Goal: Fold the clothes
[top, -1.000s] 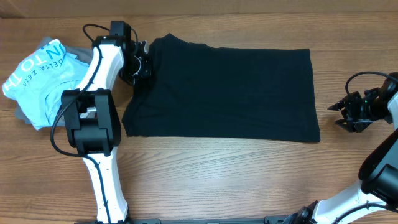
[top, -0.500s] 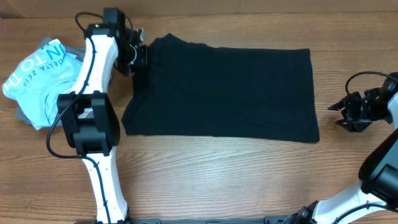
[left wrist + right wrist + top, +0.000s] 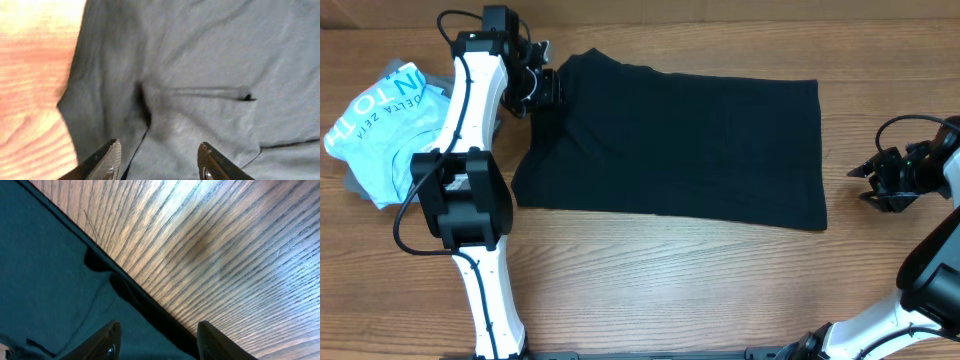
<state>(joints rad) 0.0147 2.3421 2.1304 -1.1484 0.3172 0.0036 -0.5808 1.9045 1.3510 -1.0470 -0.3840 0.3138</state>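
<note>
T-shirt (image 3: 200,75) wrinkled close-up, left gripper (image 3: 159,157) apparently parted

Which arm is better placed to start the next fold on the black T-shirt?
Left. The left gripper is open over a corner of the black T-shirt; the right gripper sits open beyond the opposite edge, over the table.

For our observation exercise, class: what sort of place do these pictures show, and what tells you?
Probably a robotics lab or test bench, not a home: a left arm and a right arm stand at a wooden table, with a black T-shirt spread flat and a light blue shirt bunched nearby.
</note>
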